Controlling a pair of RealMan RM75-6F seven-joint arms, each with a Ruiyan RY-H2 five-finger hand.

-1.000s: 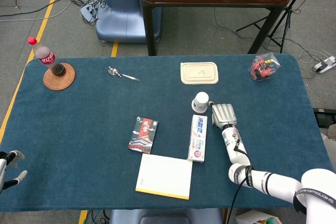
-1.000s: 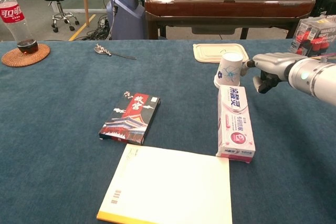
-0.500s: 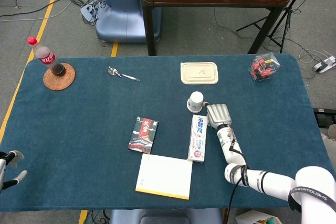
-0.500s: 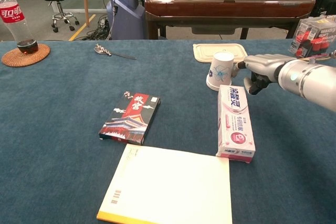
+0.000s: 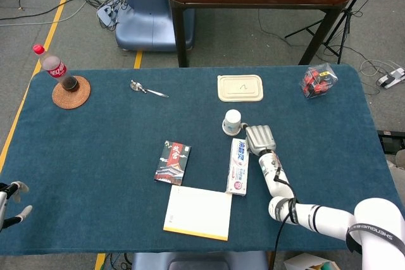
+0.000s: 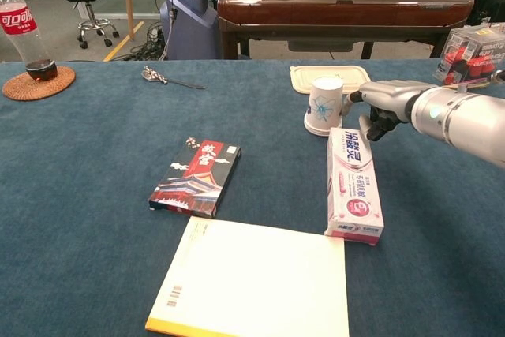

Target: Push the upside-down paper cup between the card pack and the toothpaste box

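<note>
The right robot hand (image 6: pixel 384 106), fingers curled and seemingly holding nothing, touches the upside-down white paper cup (image 6: pixel 324 106), standing just beyond the white-and-pink toothpaste box (image 6: pixel 353 183), right of the dark card pack (image 6: pixel 196 177).

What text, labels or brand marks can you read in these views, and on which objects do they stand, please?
"可口可乐": white on the red label of the bottle.
Card pack: white Chinese characters, too stylised to read.
Toothpaste box: blue Chinese lettering and a pink roundel, too blurred to read.
Food box: a small dark scribble on the lid, not legible.
Cup: a blue flower print, no words.
Notepad: small marks, unreadable.
</note>
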